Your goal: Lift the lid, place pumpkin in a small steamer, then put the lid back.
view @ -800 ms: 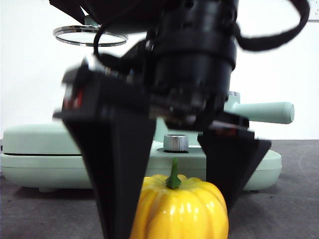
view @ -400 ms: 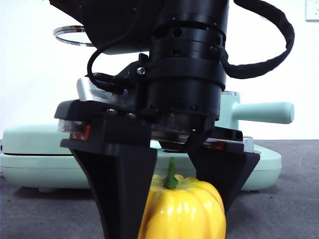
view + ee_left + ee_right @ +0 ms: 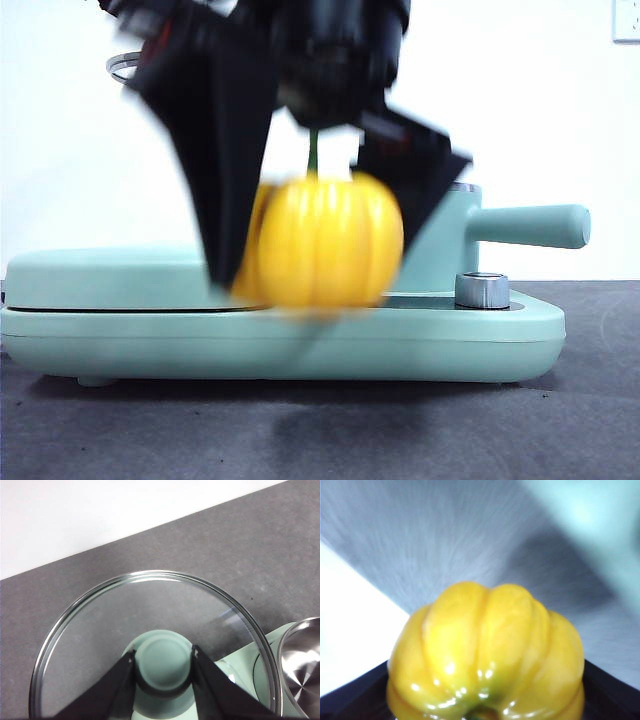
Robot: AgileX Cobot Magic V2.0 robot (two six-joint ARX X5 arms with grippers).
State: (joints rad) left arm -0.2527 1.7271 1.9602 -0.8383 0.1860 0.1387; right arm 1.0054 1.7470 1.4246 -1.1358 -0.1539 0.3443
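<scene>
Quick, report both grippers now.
Left gripper: shut on the lid knob, held up.
Right gripper: shut on the pumpkin, off the table.

I see the pumpkin [image 3: 325, 240] glossy yellow with ribs and a green stem. My black grippers: right [image 3: 320, 215], left [image 3: 164, 680]. The lid [image 3: 150, 630] is clear with a silver rim and mint-green knob. The steamer [image 3: 500, 235] is mint-green, on a grey table [image 3: 590, 420].
</scene>
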